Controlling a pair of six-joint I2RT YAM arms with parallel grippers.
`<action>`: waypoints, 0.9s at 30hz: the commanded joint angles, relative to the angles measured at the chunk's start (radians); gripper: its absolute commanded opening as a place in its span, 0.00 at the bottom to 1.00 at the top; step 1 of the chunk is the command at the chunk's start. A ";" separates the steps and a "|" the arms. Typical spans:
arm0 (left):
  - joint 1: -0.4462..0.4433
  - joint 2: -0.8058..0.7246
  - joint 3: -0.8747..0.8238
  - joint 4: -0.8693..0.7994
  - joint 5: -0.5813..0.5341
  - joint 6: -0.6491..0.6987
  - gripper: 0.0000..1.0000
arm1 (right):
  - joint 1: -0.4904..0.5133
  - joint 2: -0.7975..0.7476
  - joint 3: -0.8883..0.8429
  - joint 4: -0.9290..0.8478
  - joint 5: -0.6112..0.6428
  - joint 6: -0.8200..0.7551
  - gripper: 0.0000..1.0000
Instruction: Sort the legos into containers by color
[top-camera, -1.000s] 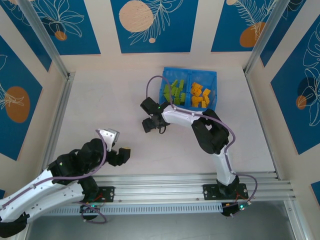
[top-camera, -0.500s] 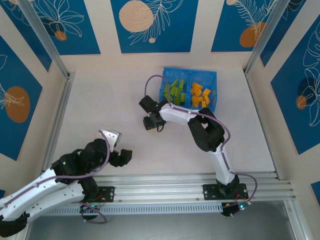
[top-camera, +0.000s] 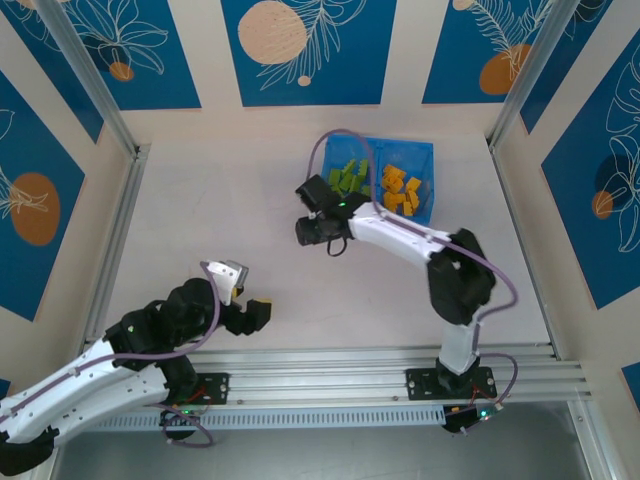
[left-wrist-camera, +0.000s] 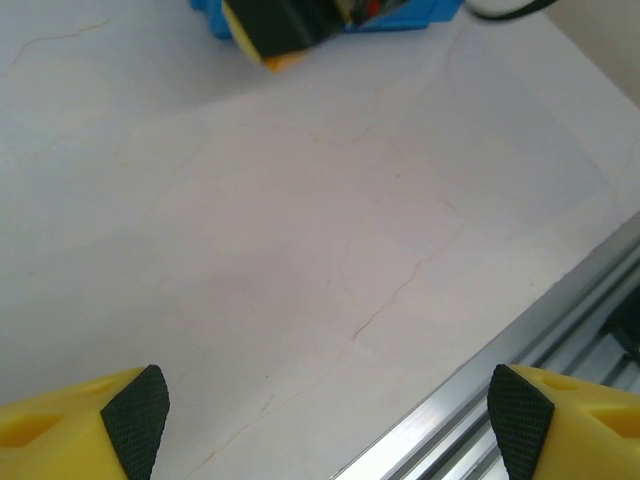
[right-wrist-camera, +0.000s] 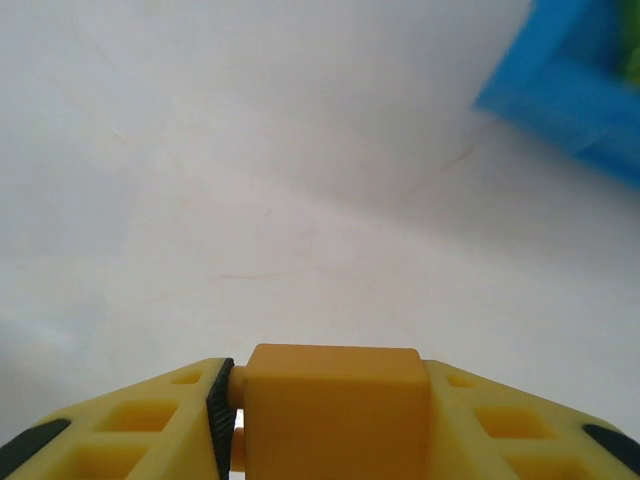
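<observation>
Top view: the blue bin (top-camera: 432, 185) sits at 1 o'clock on the table (top-camera: 220, 200). Green bricks (top-camera: 348, 178) lie in its left half and orange bricks (top-camera: 398, 190) in its right half. The right arm reaches across from 5 o'clock, and the right gripper (top-camera: 305, 232) hangs over bare table at 7 o'clock from the bin, just off the bin's near-left corner. What it holds is too small to make out here. The left gripper (top-camera: 258, 314) is raised at 7 o'clock over the table, close to the rail (top-camera: 380, 360) and well apart from the bin, and its 2 dark tips stand apart.

Right wrist view: the 2 yellow fingers (right-wrist-camera: 150, 430) are pinching 1 orange brick (right-wrist-camera: 335, 400) at 6 o'clock, and the brick fills the gap between them. It is above the pale table, not in either half of the bin. A corner of the bin shows at 2 o'clock, with a sliver of green at its edge.

Left wrist view: the left gripper's fingers sit at 7 and 5 o'clock, spread wide with nothing between their black pads (left-wrist-camera: 135, 415), only bare table and the rail running in from 4 o'clock. At 12 o'clock the right gripper appears with an orange-yellow tip pointing down. The blue bin lies right behind it, partly hidden.
</observation>
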 joint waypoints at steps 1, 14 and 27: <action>-0.006 -0.022 -0.011 0.099 0.064 0.035 0.86 | -0.053 -0.141 -0.057 0.017 0.035 0.031 0.46; -0.007 -0.067 -0.070 0.349 0.213 0.118 0.91 | -0.572 -0.194 0.000 0.109 0.041 0.034 0.46; -0.007 -0.024 -0.031 0.206 0.023 0.106 0.92 | -0.652 0.416 0.648 -0.132 0.025 0.056 0.60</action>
